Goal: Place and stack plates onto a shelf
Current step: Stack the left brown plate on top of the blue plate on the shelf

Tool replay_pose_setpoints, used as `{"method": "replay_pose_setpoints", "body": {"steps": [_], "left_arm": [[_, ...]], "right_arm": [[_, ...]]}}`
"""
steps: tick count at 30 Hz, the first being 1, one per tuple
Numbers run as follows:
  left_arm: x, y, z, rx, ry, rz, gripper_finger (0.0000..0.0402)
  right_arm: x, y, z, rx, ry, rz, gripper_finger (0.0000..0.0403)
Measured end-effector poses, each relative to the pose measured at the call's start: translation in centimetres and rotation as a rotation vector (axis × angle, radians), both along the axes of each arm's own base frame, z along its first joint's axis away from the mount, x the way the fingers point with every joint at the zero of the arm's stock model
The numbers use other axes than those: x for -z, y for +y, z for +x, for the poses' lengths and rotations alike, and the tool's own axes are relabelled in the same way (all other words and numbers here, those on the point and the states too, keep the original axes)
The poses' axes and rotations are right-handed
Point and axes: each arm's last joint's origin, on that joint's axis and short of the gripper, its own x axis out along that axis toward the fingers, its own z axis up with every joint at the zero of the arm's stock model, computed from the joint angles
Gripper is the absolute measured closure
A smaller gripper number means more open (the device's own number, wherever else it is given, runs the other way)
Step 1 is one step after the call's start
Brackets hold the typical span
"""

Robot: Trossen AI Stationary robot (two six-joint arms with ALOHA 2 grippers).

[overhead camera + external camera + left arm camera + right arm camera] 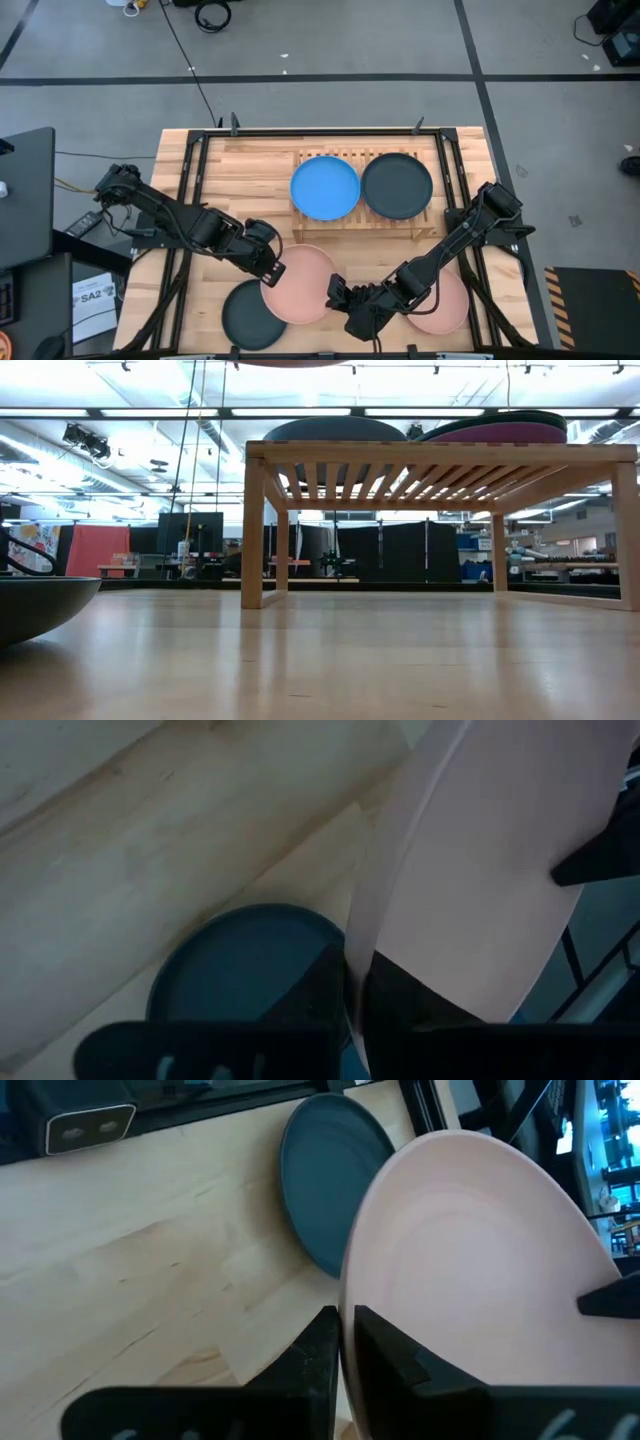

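**A:** Where are your two grippers right now?

**B:** Your left gripper (268, 272) is at the left rim of a round salmon-pink matte plate (300, 283), near the front of the light wooden tabletop (250, 170). Its fingers (400, 1005) are pinched together on that rim. Your right gripper (338, 293) is at the opposite rim of the same plate, fingers (385, 1345) clamped on the edge too.

**A:** So both hold one plate?

**B:** Yes, you have it gripped from both sides. A dark teal round plate (252, 314) lies on the table just beside it, near the front edge.

**A:** And the rack?

**B:** The low slatted shelf of pale wood (362, 222) sits towards the back. On it you see a bright blue round plate (325, 187) on the left and a charcoal-black round plate (397, 186) on the right, side by side. A second salmon-pink plate (447, 305) rests under your right arm.
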Motion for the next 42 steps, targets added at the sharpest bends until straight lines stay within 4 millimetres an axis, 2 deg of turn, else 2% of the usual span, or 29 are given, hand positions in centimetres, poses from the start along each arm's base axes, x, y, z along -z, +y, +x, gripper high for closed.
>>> {"method": "replay_pose_setpoints", "body": {"steps": [5,23,35,42], "left_arm": [[0.0,0.0,0.0,0.001,-0.001,0.000,0.0378],[-0.1,0.0,0.0,0.007,-0.005,-0.006,0.0378],[-0.2,0.0,0.0,0.006,-0.010,-0.007,0.0378],[-0.3,0.8,0.7,0.034,-0.043,0.009,0.0378]], "right_arm": [[0.0,0.0,0.0,0.012,-0.002,0.017,0.0355],[0.0,-0.1,0.1,0.048,-0.011,0.053,0.0270],[-0.8,0.4,-0.7,0.109,-0.081,-0.018,0.0269],[-2.5,1.0,-2.5,0.131,-0.134,-0.053,0.0268]]}}
